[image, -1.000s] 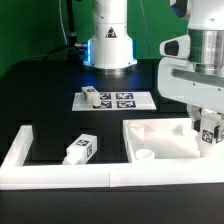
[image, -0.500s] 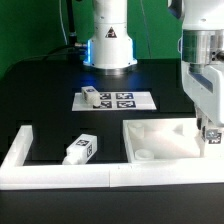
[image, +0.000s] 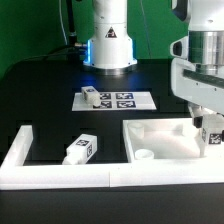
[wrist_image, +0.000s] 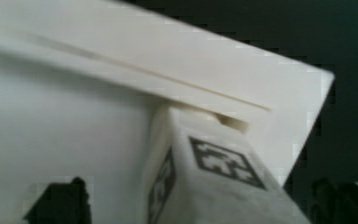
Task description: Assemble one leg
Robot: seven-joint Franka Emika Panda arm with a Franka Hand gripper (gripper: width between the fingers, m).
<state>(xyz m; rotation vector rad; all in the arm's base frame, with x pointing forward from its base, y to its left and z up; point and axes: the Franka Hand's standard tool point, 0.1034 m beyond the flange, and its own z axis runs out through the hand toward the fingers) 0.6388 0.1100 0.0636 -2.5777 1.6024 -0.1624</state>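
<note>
A white leg (image: 211, 133) with square tags stands upright in the near corner of the large white panel (image: 160, 141), at the exterior view's right. My gripper (image: 208, 122) is right above it, fingers straddling it. In the wrist view the leg (wrist_image: 211, 165) sits between my two dark fingertips (wrist_image: 60, 200), with a visible gap on each side, so my gripper (wrist_image: 202, 198) is open around it. The panel's raised rim (wrist_image: 176, 82) runs past the leg's foot. The lower part of the leg is hidden behind the rim in the exterior view.
A second leg (image: 80, 148) lies on the black table at the exterior view's left. A third (image: 91, 96) rests on the marker board (image: 125, 100). A white fence (image: 60, 177) borders the front and left. The robot base (image: 108, 45) stands behind.
My wrist has turned about the vertical over the leg, away and partly back. The leg has stayed at the panel's corner. The other legs have not moved.
</note>
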